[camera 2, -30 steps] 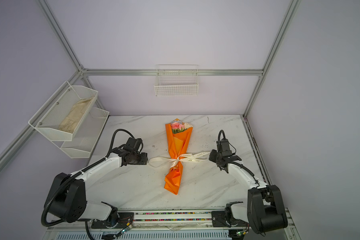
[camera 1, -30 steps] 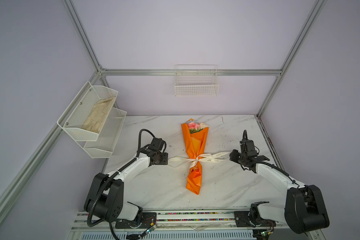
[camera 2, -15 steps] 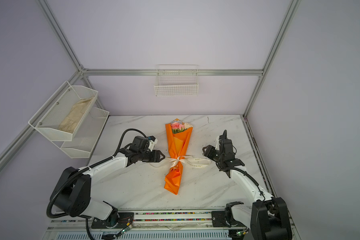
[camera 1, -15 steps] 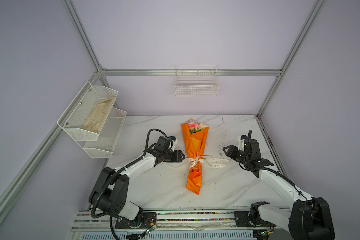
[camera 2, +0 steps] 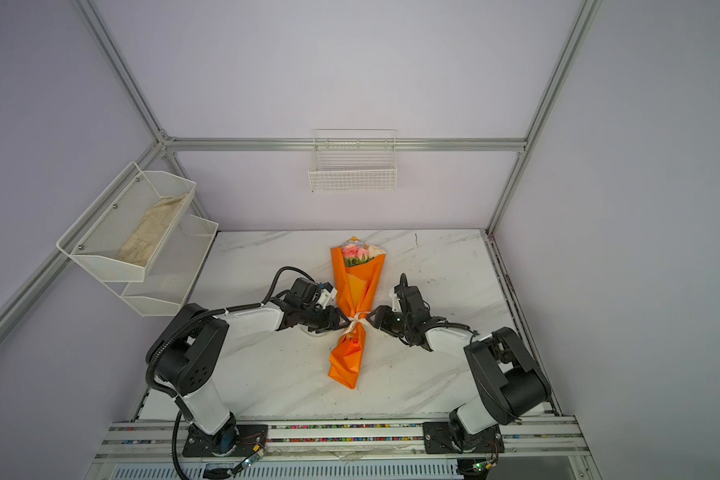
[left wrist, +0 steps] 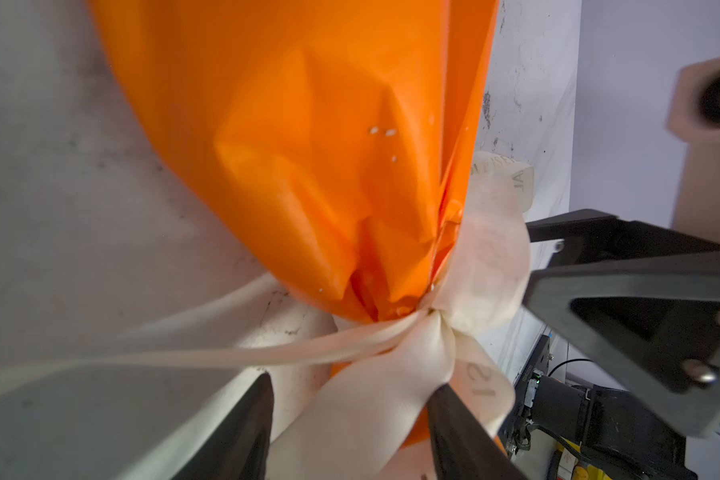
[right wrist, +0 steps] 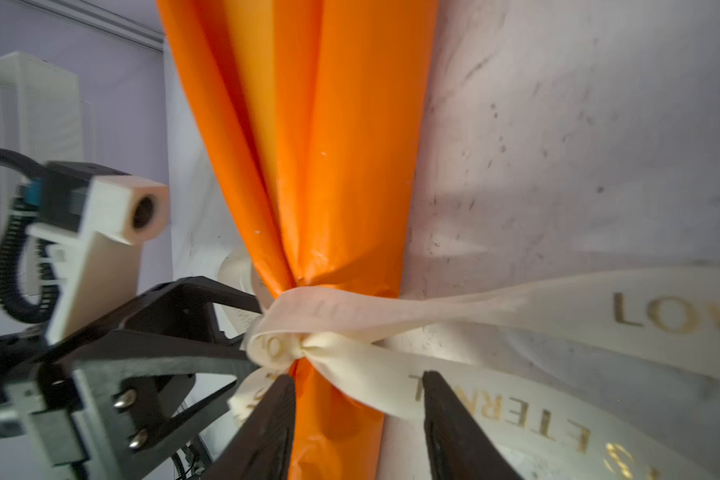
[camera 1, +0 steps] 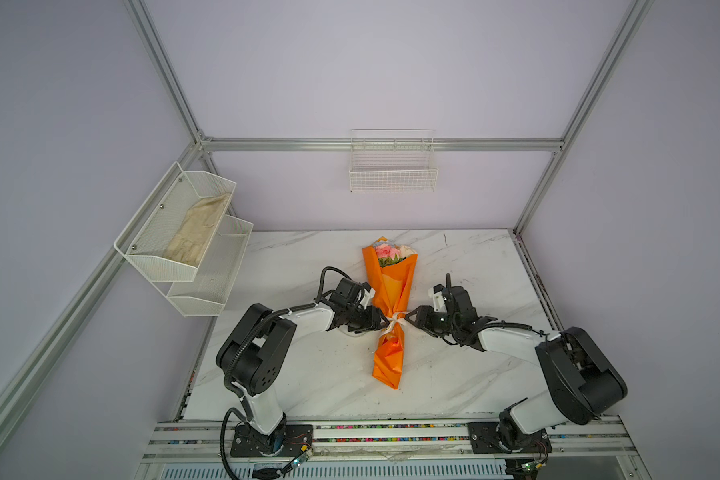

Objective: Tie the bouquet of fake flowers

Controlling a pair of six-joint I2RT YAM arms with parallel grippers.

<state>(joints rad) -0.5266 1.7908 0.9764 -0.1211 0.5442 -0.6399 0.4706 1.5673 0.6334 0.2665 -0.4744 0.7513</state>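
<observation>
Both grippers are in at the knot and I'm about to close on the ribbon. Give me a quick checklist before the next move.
1. The knot in the ribbon sits round the bouquet waist: ok.
2. left gripper jaws apart, ribbon between them: ok.
3. right gripper jaws apart, ribbon tail crossing between them: ok.
4. Grippers not touching, either side of the knot: ok.
5. Knot tightness: cannot tell.
6. Bouquet lying flat on the table: ok.
</observation>
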